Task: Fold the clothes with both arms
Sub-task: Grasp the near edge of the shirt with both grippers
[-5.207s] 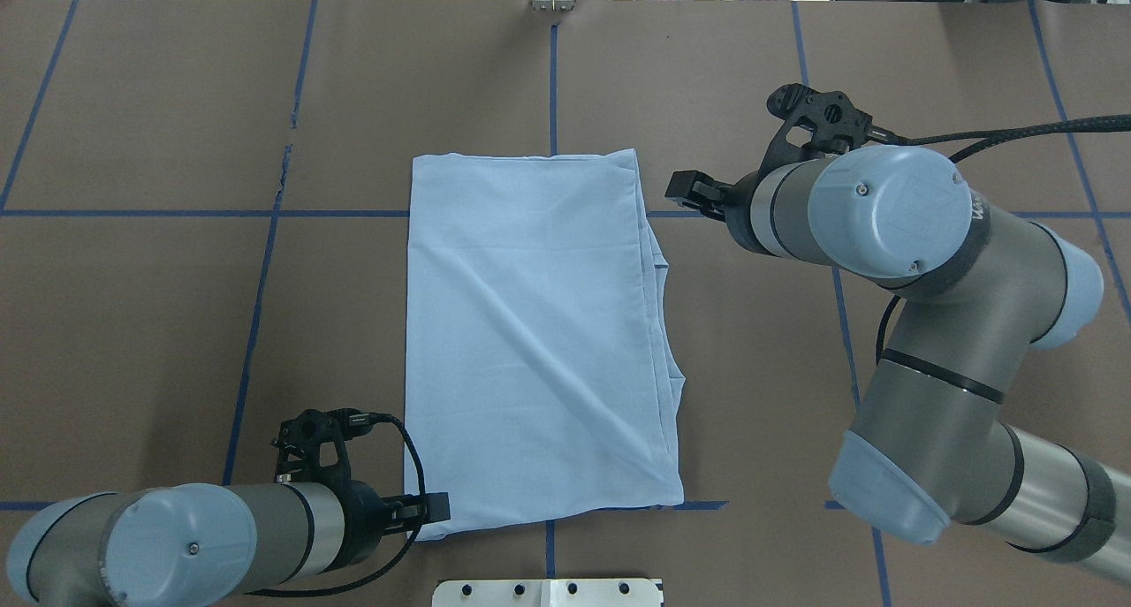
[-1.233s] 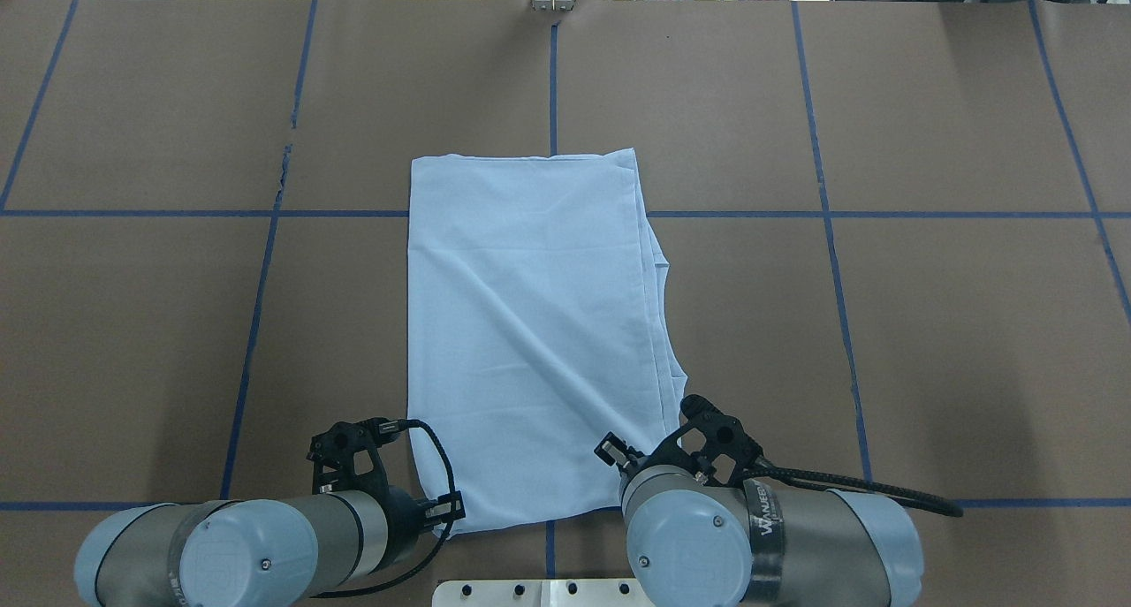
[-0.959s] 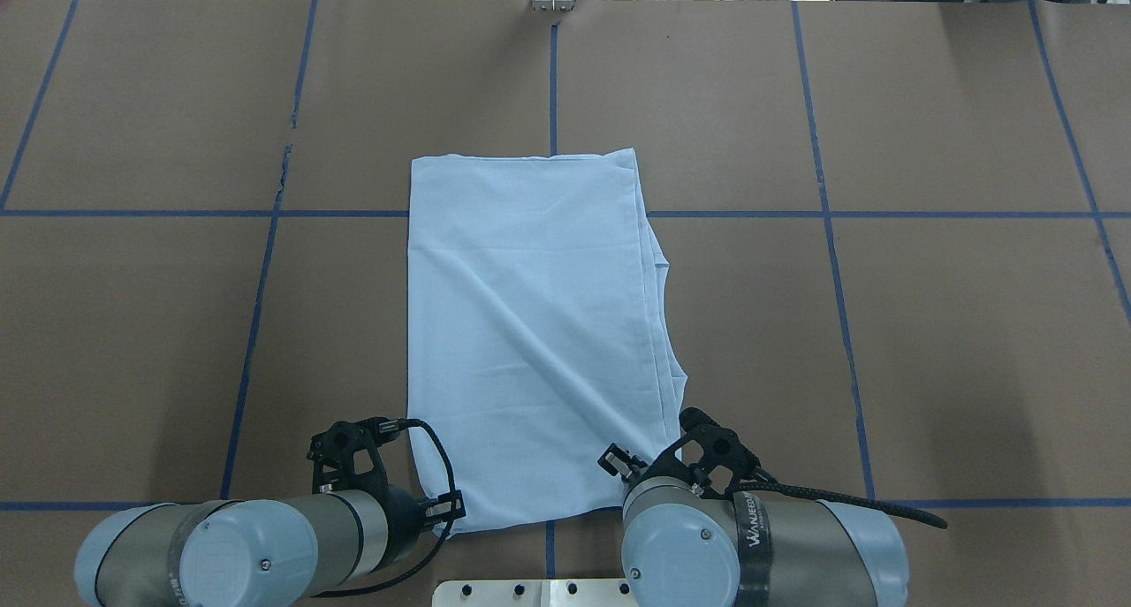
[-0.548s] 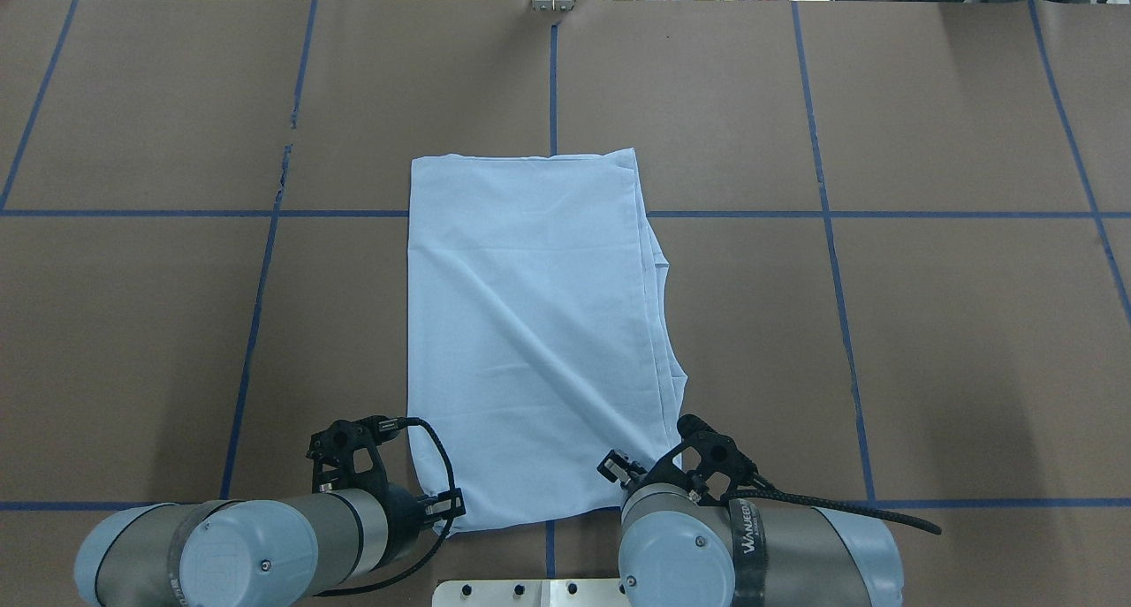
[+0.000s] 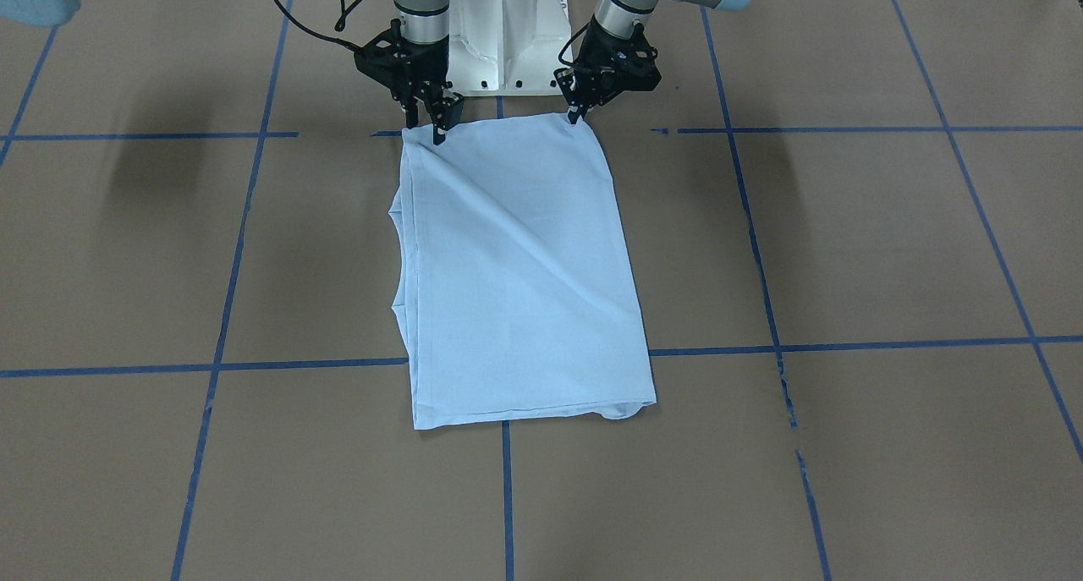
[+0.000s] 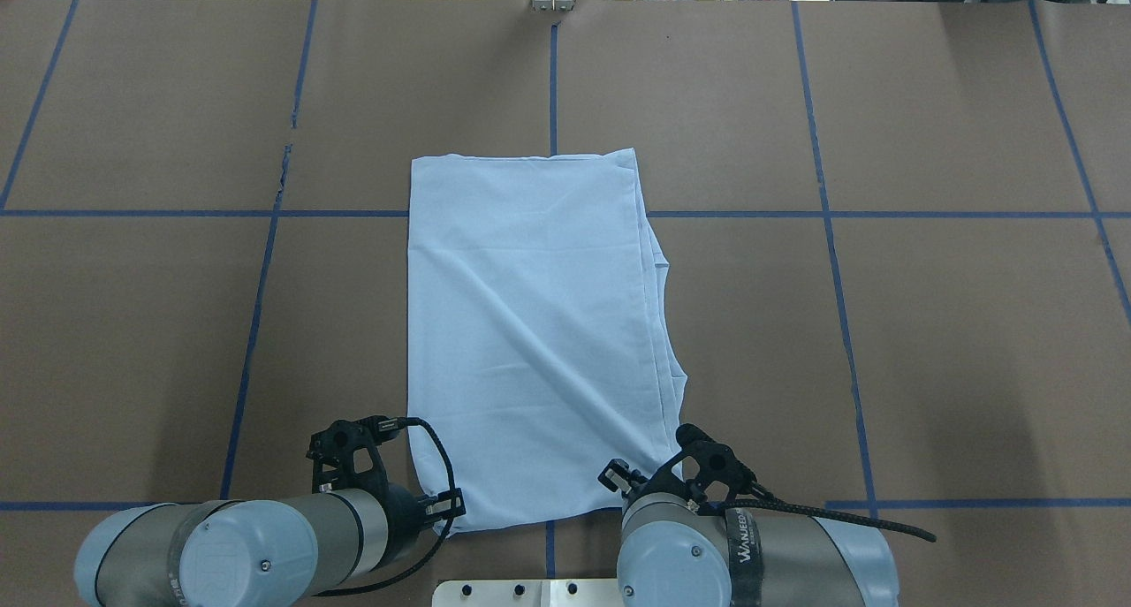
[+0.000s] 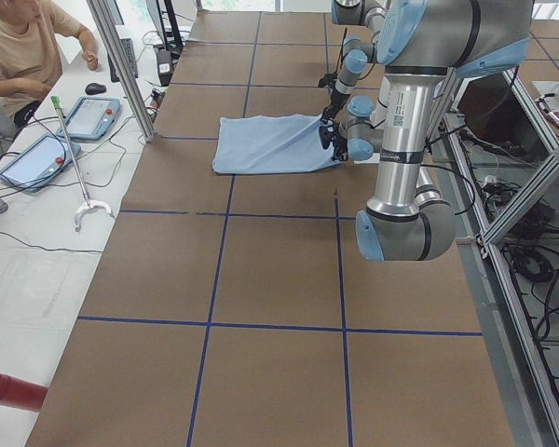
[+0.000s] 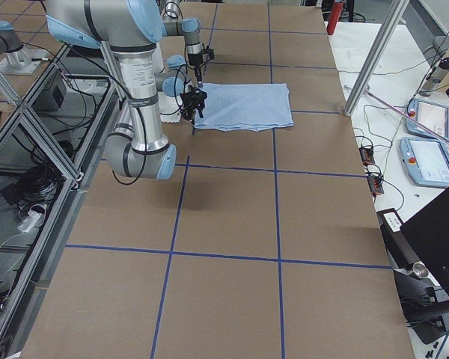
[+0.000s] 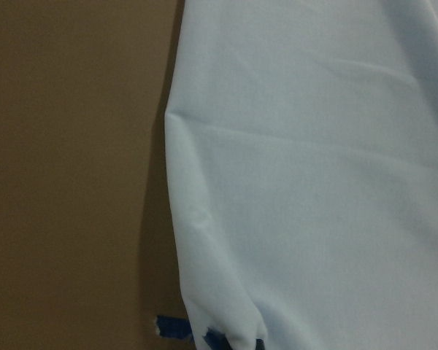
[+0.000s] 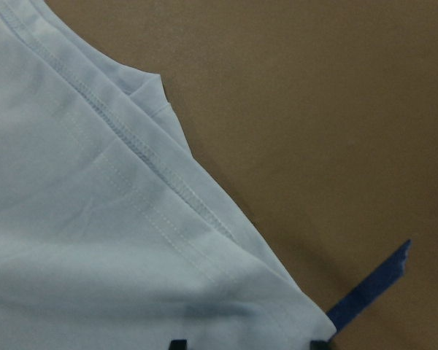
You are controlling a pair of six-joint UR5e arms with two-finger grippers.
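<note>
Fingers, right: the right fingers [image 5: 439, 129] point down at the tabletop [image 6: 928, 324] and stand parted. In the wrist view their two dark tips sit one on each side of the T-shirt's hemmed near corner.
Fingers, left: the left fingers [image 5: 574, 113] point down at the other near corner, right at its edge. They are closed on the cloth.
T-shirt [image 6: 530, 324]: light blue, folded into a long rectangle, it lies flat and stretches away from both sets of fingers. Layered hems stick out along the side by the right fingers.
Blue tape [image 6: 256, 324]: grid lines on the brown surface, with a strip showing just beside each gripped-at corner.
Pedestal base [image 5: 503, 40]: white, just behind and between the two sets of fingers.
</note>
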